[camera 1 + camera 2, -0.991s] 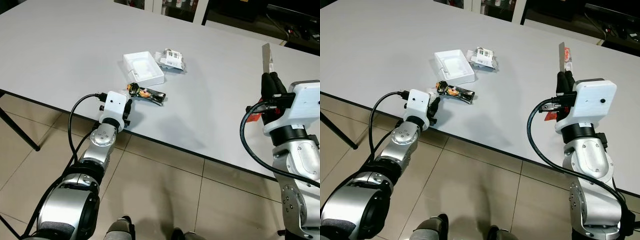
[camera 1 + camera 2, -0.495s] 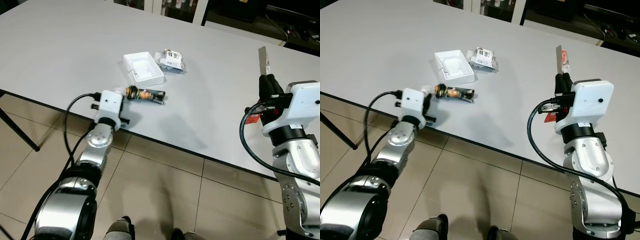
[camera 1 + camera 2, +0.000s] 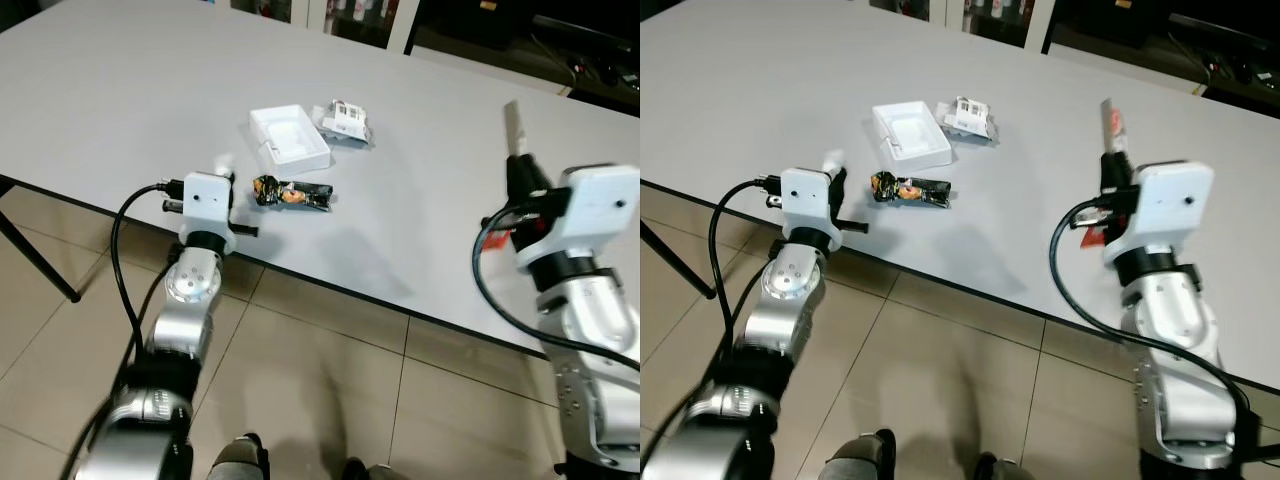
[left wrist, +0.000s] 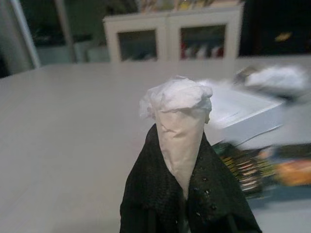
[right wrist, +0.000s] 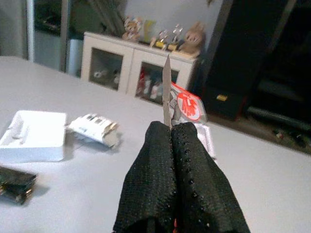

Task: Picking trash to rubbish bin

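A robot stood at the near edge of a large grey table (image 3: pixel 120 90), both arms raised and each already carrying a piece of rubbish. The left gripper (image 4: pixel 181 145) was at the table's near edge, its two black fingers pinched together on a wad of white tissue (image 4: pixel 178 116) that stuck up between the tips. The right gripper (image 5: pixel 171 141), above the table on the right, had its fingers pressed shut on a thin, flat wrapper (image 5: pixel 182 104) with a red and white print, held edge-up. More rubbish lay on the table between the arms: a dark snack wrapper (image 3: pixel 292 193) nearest the left gripper, a white tray (image 3: pixel 289 138) just beyond it, and a small crumpled packet (image 3: pixel 343 119) beside the tray. No bin could be made out in any view, so both loads probably had to be carried some way. The tissue looked soft and was gripped only low down, so it might tear or slide free if the arm swung. The flat wrapper looked slippery and could slip out sideways with a jolt. With both grippers full, the three pieces on the table could not be taken until something was dropped off, and turning from the table might sweep the snack wrapper off its edge.
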`<state>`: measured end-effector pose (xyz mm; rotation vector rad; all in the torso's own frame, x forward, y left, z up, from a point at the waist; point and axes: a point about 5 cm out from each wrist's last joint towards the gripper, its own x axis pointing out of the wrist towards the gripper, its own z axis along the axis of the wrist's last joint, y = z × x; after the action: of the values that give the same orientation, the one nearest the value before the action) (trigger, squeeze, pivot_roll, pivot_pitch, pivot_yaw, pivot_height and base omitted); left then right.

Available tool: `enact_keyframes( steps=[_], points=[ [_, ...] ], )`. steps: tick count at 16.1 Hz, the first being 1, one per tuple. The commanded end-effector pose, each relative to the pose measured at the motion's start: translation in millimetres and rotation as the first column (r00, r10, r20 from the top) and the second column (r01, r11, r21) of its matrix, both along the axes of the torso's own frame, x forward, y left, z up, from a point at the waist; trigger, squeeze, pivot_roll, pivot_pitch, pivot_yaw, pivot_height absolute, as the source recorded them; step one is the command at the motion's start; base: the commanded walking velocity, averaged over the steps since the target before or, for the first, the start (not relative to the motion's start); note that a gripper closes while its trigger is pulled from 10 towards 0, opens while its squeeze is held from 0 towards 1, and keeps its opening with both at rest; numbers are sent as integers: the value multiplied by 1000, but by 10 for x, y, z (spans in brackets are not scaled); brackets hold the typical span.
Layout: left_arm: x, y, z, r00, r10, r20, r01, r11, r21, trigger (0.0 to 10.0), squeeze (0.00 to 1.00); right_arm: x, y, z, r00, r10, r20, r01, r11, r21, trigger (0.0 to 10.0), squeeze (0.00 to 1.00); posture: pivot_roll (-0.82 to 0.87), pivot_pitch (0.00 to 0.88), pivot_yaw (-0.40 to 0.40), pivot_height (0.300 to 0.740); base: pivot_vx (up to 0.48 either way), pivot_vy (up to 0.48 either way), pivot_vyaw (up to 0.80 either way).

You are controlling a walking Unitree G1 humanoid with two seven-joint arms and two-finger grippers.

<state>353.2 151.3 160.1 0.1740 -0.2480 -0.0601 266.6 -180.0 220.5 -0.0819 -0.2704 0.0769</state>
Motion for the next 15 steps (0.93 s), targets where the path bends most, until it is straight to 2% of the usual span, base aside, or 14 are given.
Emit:
enact_keyframes(
  steps=[1, 5, 7, 8, 9, 11, 15],
  points=[
    [-40, -133, 34, 998, -64, 3, 64, 998, -7, 0, 0, -3, 41, -56, 999, 34, -21, -34, 999, 14, 10000, 0, 247, 141, -121, 740, 0, 0, 0],
    [-199, -175, 95, 996, -89, -7, 89, 996, 1, 0, 0, 2, 109, -95, 998, 59, -31, -58, 998, 20, 10000, 0, 258, 135, -123, 740, 0, 0, 0],
    [-296, -119, 39, 996, -77, -42, 77, 997, 16, 0, 0, -3, 142, -119, 997, 66, -33, -65, 998, 22, 10000, 0, 258, 134, -121, 740, 0, 0, 0],
    [-344, -73, 47, 997, -57, -44, 58, 998, 23, 3804, 0, -20, 155, -130, 997, 68, -32, -67, 997, 25, 10000, 0, 265, 134, -124, 740, 0, 0, 0],
    [-380, -65, 88, 997, -63, -36, 64, 997, 36, 2667, 0, -33, 166, -141, 997, 72, -34, -71, 997, 28, 10000, 0, 265, 134, -124, 740, 0, 0, 0],
    [-435, -118, 154, 994, -98, -41, 100, 993, 55, 9804, 0, -51, 192, -162, 996, 83, -40, -82, 996, 27, 10000, 0, 275, 135, -130, 740, 0, 0, 0],
    [-428, -217, 196, 990, -130, -49, 132, 990, 47, 10000, 0, -57, 242, -167, 995, 99, -34, -98, 995, 17, 10000, 0, 273, 128, -132, 740, 0, 0, 736]
  ],
)
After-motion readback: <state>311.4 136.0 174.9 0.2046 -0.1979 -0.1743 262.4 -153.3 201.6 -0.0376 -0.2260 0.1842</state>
